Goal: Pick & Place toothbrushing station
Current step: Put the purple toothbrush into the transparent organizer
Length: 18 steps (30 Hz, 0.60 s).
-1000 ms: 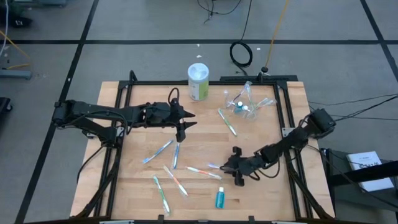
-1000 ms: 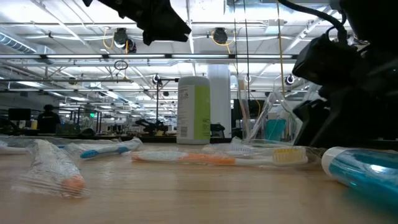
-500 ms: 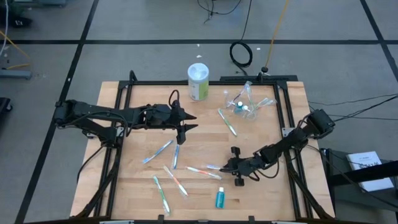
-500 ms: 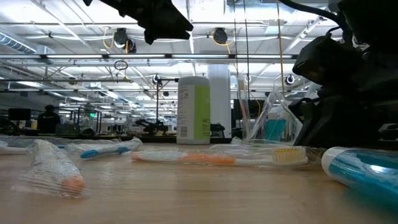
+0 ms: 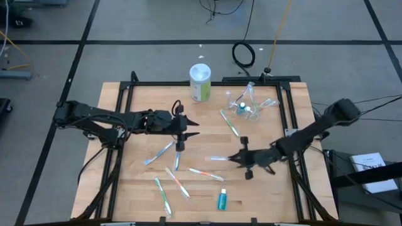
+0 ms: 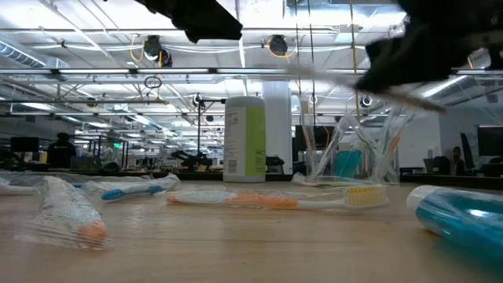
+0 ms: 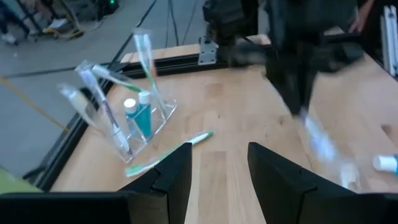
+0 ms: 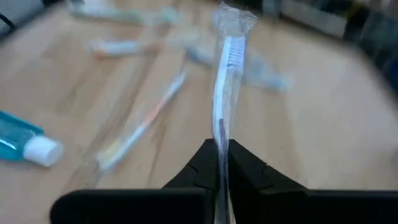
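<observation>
The clear cup (image 5: 247, 107) stands at the far right of the table with toothbrushes and two teal tubes upright in it. Several wrapped toothbrushes (image 5: 178, 182) and a teal toothpaste tube (image 5: 222, 199) lie loose on the wood. My right gripper (image 5: 239, 158) is above the table's near right part, shut on a wrapped toothbrush (image 8: 225, 81). My left gripper (image 5: 187, 130) hovers open over the table's middle with nothing between its fingers (image 7: 217, 168). From there it looks toward the cup (image 7: 124, 118). My right gripper pinches the wrapped toothbrush between its two fingers at the handle end (image 8: 221, 146). The fingers come from the table's right, slanting a little downward, and the brush runs on ahead of them. Its bristle end (image 8: 231, 43) points toward the table's left. The brush (image 5: 217, 159) is lifted clear of the table.
A white-and-green canister (image 5: 200, 81) stands at the far edge, left of the cup. One toothbrush (image 5: 229, 122) lies just in front of the cup. A black frame (image 5: 282, 113) borders the wood. Bare wood shows between the cup and my right gripper.
My right gripper has taken hold of a toothbrush that lay on the near right of the table. It has risen with it and rolled its wrist, so the brush is now clear of the wood. My left gripper has drifted a little toward the near edge and rolled.
</observation>
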### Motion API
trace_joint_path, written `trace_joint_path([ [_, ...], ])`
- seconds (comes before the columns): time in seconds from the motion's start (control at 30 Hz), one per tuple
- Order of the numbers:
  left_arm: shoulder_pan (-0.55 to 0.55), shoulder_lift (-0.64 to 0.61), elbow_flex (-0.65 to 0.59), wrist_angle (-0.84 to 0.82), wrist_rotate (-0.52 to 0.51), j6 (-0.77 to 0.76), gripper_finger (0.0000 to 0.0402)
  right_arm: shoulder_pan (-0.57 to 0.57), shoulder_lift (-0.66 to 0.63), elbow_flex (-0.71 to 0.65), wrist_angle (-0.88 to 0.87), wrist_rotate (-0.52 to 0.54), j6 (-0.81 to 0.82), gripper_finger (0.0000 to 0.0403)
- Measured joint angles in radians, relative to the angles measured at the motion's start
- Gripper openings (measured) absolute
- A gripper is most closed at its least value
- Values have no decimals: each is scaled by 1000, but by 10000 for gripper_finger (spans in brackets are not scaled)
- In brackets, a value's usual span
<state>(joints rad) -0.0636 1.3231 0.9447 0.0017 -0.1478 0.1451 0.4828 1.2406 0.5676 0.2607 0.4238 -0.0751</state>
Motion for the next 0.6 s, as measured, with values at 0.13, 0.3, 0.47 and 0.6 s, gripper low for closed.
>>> trace_joint_path([
  [0.13,-15,0,0,15,1,27,159,-48,-120,-135,304,-51,-237,10],
  [0.3,-20,27,0,65,0,0,159,-165,-153,-334,742,-207,-188,10],
  [0.47,-19,136,0,272,0,10,159,-222,-153,-423,892,-247,-114,10],
  [0.6,-17,260,-1,512,46,14,159,-222,-152,-425,905,-247,-121,10],
])
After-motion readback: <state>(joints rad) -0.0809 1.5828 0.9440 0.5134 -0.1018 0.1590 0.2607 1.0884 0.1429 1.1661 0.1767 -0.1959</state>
